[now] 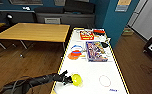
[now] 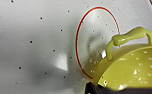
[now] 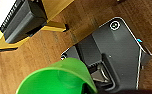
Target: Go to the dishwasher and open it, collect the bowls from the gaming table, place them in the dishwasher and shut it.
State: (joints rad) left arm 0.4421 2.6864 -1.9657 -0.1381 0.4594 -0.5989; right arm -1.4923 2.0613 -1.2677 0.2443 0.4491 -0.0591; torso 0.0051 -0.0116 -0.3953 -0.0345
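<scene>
While the left arm reaches in over the yellow edge of the gaming table point(image 1: 92, 68), its left gripper point(image 1: 69, 80) is clamped on the yellow-green bowl point(image 1: 77, 79), which sits near the table's near left corner; the left wrist view shows this bowl point(image 2: 132, 72) to be perforated with small holes, with a looped handle on its rim, held just above the white top beside a thin red ring point(image 2: 97, 40) marked or lying on the surface; whether the bowl touches the top cannot be told. Farther along the table lie a purple board-game box point(image 1: 95, 51) toward the right edge, a red box point(image 1: 86, 35) near the far end, and some coloured rings point(image 1: 75, 52) by the left edge; another red ring point(image 1: 104, 80) lies near the near right corner. From the right wrist, the bright green bowl point(image 3: 57, 78) shows large and close at the right gripper, seemingly gripped at its rim, above the wooden floor point(image 3: 49, 47) and the robot's dark base point(image 3: 117, 50). A wooden-topped table point(image 1: 34, 32) stands left of the gaming table.
</scene>
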